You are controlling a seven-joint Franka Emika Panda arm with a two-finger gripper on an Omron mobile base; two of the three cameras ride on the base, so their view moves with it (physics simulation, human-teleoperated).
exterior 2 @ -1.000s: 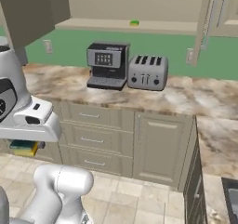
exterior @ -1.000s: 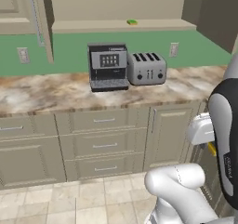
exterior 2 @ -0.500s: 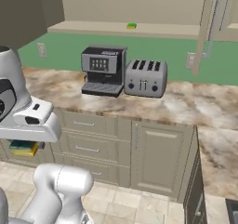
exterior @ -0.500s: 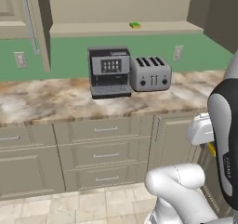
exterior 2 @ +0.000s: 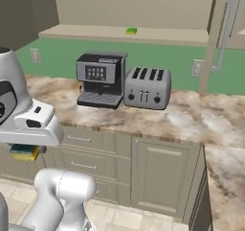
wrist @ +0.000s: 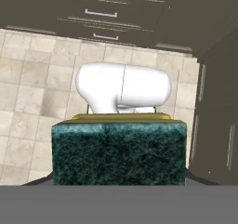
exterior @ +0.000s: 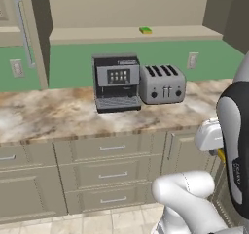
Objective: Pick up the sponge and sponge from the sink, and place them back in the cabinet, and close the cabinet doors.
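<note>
I'm carrying the dark-topped sponge [wrist: 118, 153] toward the open cabinet shelf [exterior: 97, 35], arm tucked in close, in front of the bench [exterior: 53, 114]. To do this well I'm judging the lift should clear the toaster [exterior: 162, 84] and coffee machine [exterior: 116, 81] before going in. Jaws are closed on that sponge; it's sitting right between them, yellow base away from the hand camera, also showing under the hand [exterior 2: 24, 151]. The bright green sponge [exterior: 145, 30] is lying on the shelf above the toaster. Door handle [exterior 2: 224, 33] is right of the toaster, door open.
</note>
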